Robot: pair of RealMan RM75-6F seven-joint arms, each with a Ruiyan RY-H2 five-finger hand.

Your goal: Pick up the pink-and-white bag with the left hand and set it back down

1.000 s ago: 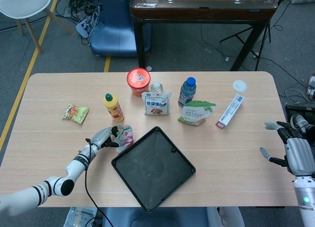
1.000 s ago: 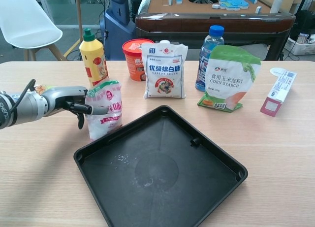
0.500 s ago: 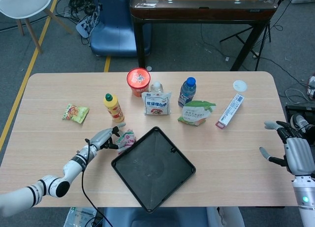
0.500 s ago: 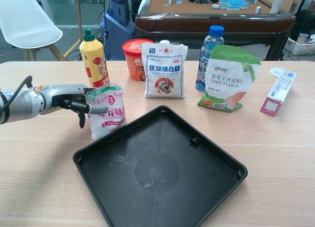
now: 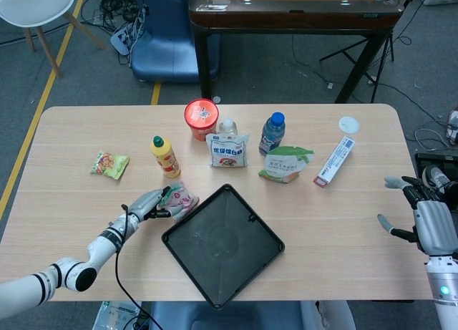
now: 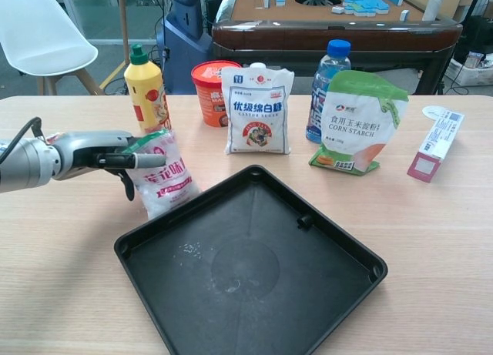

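Observation:
The pink-and-white bag [image 6: 166,176] [image 5: 180,199] stands tilted beside the left corner of the black tray [image 6: 254,282] [image 5: 223,244]. My left hand [image 6: 109,159] [image 5: 147,204] grips the bag's upper left side, fingers lying across its top. Whether the bag's bottom touches the table is hard to tell. My right hand [image 5: 422,219] hovers off the table's right edge, fingers spread, holding nothing.
Behind the bag stand a yellow squeeze bottle [image 6: 146,89], a red cup [image 6: 211,90], a white sugar bag [image 6: 257,110], a blue bottle [image 6: 326,85] and a corn starch pouch [image 6: 357,122]. A small box [image 6: 437,145] lies at right; a snack packet [image 5: 109,164] at left.
My left hand has barely moved, and the bag has tipped more to the left. The right hand has stayed still.

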